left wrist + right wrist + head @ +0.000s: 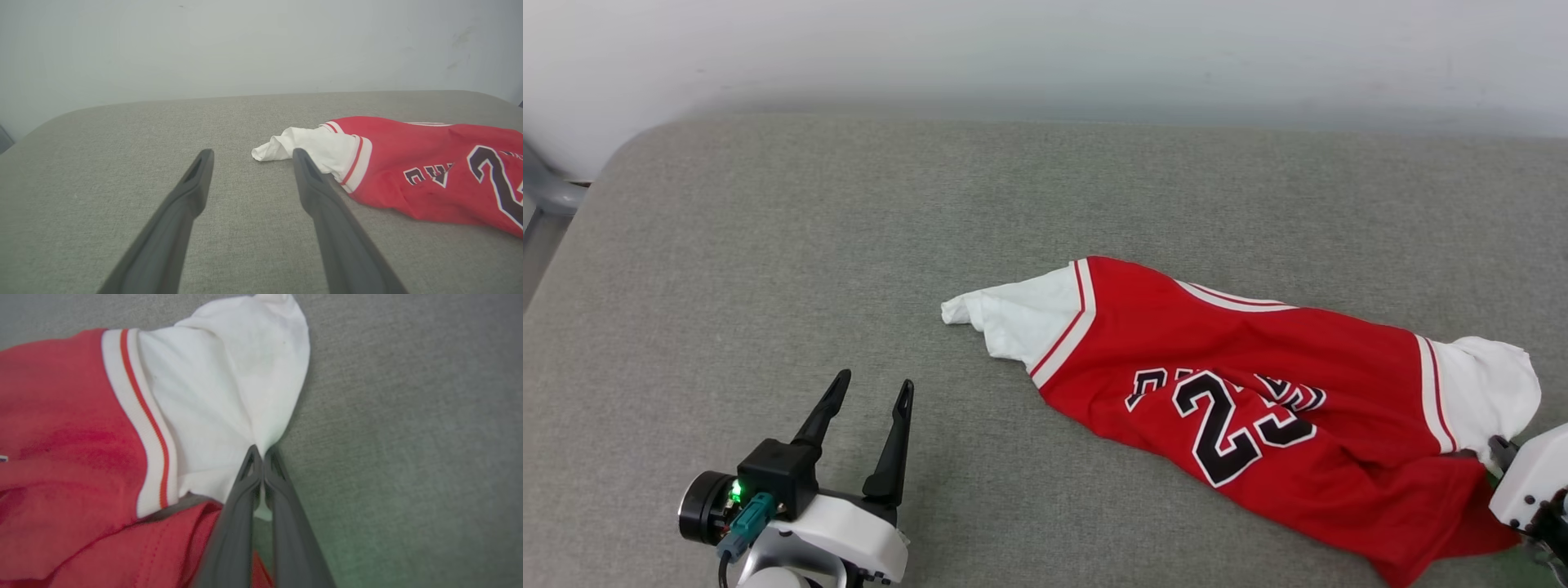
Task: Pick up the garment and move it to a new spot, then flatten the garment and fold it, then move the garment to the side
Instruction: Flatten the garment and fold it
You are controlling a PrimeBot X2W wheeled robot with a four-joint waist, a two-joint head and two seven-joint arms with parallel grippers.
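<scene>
Right hand (pixel 259 452) is clamped tight, its two dark fingers pressed together on the lower edge of a white sleeve (pixel 229 396) of the garment (pixel 1241 367), and a pinch of white cloth shows between them in the right wrist view. White-and-red striped trim (pixel 143 416) runs just to the left of that gripped sleeve, with red cloth bunched up against the left finger. From the grip the garment stretches off to this hand's left across the grey cloth-covered desk (pixel 768 245). It is rumpled and lies in a long slant, red body in the middle, the black white-edged "23" (pixel 1233 425) facing up and creased lettering beside it. Over on the other side, the left hand (pixel 875 380) is spread wide open, holding nothing, low over bare desk. The garment's other white sleeve (pixel 310 147) lies ahead of this hand and a touch to its right, near the fingertips but apart from them in the head view. A pale wall (pixel 1045 57) rises beyond the desk's far edge.
</scene>
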